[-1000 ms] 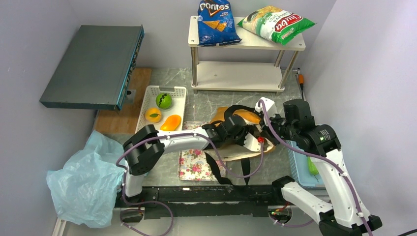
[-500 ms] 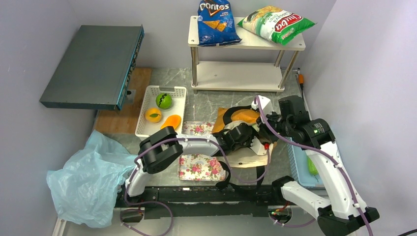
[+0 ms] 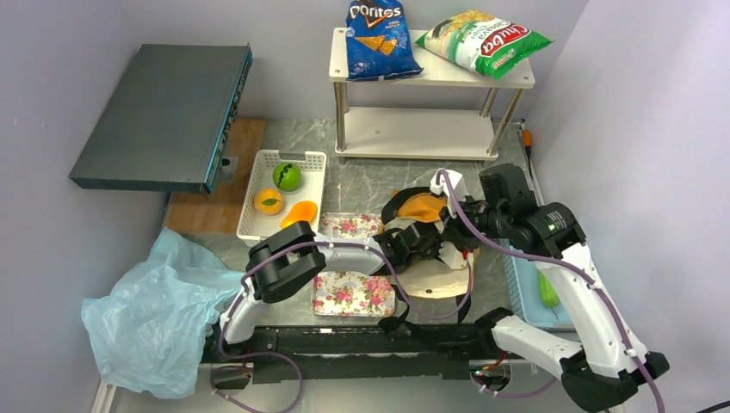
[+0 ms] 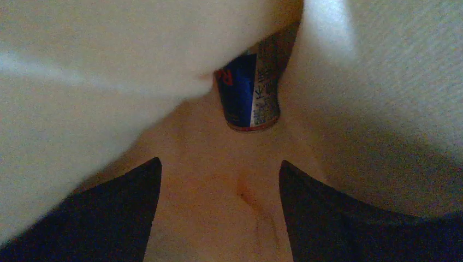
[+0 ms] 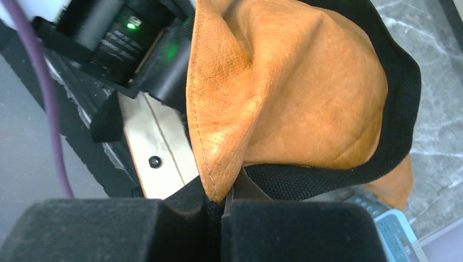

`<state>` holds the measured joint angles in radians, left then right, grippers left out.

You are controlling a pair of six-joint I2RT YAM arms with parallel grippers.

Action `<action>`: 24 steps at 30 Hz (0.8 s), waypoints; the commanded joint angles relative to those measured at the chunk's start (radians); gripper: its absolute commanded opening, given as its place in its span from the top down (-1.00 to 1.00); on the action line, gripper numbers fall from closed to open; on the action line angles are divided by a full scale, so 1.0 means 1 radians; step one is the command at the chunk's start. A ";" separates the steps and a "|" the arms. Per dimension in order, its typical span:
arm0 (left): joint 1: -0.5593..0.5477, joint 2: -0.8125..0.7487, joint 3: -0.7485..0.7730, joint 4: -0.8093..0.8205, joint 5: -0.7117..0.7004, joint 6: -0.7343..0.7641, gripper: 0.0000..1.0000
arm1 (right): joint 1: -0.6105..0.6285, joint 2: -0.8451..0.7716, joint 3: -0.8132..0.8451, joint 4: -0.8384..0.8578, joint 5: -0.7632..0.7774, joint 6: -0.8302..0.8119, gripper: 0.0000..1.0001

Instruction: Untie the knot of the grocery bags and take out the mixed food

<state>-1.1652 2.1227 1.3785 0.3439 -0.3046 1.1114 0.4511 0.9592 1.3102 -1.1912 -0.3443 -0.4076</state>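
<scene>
The orange-tan tote [image 3: 423, 206] lies mid-table with its mouth held up. My right gripper [image 5: 221, 203] is shut on the tote's rim [image 5: 218, 164], beside the black strap [image 5: 327, 177]. My left gripper [image 4: 220, 164] is inside the tote, open, with nothing between its fingers. A slim silver-blue can [image 4: 248, 93] lies just ahead of it on the lining. The green fruit [image 3: 287, 176], orange fruit [image 3: 268, 201] and mango [image 3: 299, 213] sit in the white basket [image 3: 258, 168]. The light-blue plastic bag [image 3: 146, 318] lies crumpled at the near left. No knot is in view.
A white shelf [image 3: 430, 73] at the back carries a blue Doritos bag [image 3: 379, 39] and the green-white chip bag [image 3: 482, 41]. A long green vegetable [image 3: 547, 288] lies in the blue bin on the right. One floral tray lies near the front.
My left gripper opened wide and its arm pushed further into the tote. My right gripper carried the rim to the left, and the tote bunched up.
</scene>
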 commanded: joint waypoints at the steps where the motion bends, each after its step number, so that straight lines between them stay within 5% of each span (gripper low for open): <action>1: 0.024 0.069 -0.024 -0.019 -0.037 0.007 -0.64 | 0.102 0.009 0.106 0.111 -0.201 0.090 1.00; 15: 0.089 0.182 0.146 -0.329 0.081 -0.027 -0.38 | 0.208 0.050 0.159 0.098 -0.147 0.043 1.00; 24: 0.097 0.312 0.460 -0.754 0.136 -0.039 -0.26 | 0.208 0.017 0.150 0.090 -0.032 0.008 1.00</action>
<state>-1.0859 2.3039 1.7157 -0.0711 -0.1555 1.0595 0.6090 1.0473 1.3773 -1.2018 -0.1894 -0.4259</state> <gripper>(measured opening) 0.657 0.033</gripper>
